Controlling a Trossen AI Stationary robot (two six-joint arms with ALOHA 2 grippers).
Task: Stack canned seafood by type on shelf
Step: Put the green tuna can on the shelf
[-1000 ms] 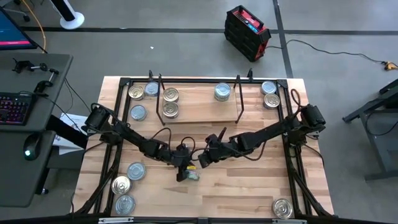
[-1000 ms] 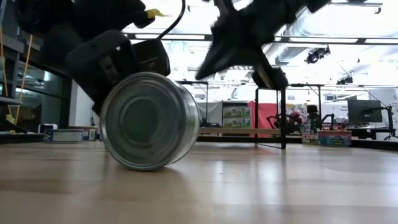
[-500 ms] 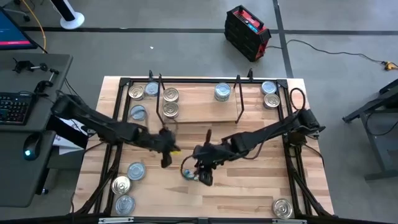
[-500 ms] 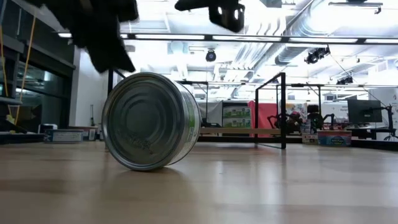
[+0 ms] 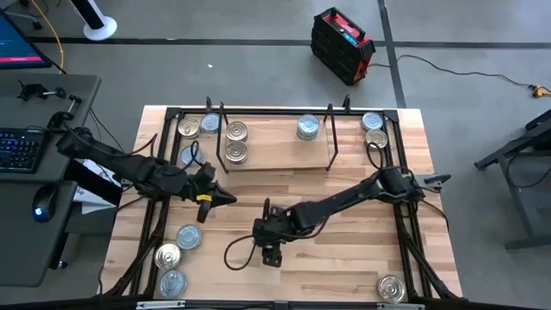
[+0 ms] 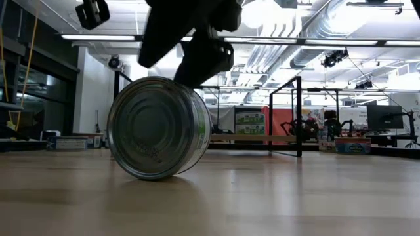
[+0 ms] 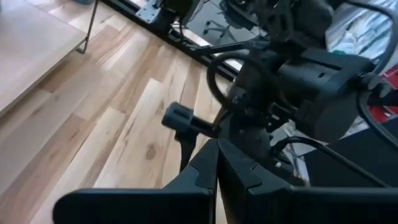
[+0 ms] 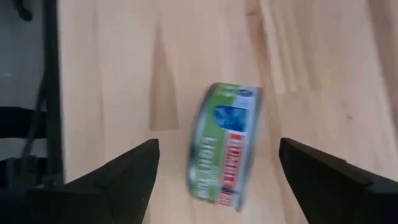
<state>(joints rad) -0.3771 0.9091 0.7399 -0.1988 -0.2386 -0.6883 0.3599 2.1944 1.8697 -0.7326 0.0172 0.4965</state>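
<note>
The right gripper [image 5: 269, 252] hangs over the middle of the table [image 5: 344, 267], toward the front edge, with its fingers [image 8: 124, 171] spread wide and nothing between them in a grip. In the right wrist view the two dark fingers stand well apart with a tin [image 8: 225, 146] lying in the gap between them, touching neither. The tin rests on its edge on the bare wood, its green, red and blue label wrapped around the side. The low view shows the same tin [image 6: 159, 128] standing on its rim with its ribbed silver end facing the camera, and the dark arm is just above and behind it; from there it is hard to say whether any part of the arm grazes the top of the tin.

The left gripper [image 5: 219, 197] is off to the left of the table's middle, well apart from that tin, and its fingers look closed together in the left wrist view, holding nothing.

On the shelf [image 5: 275, 146] at the back sit two gold-lidded tins [image 5: 236, 142] at its left end and one silver-blue tin [image 5: 307, 127] toward the right. More tins lie on the table beside both ends of the shelf, three tins [image 5: 176, 258] near the front left corner, and one tin [image 5: 391, 288] at the front right corner.
</note>
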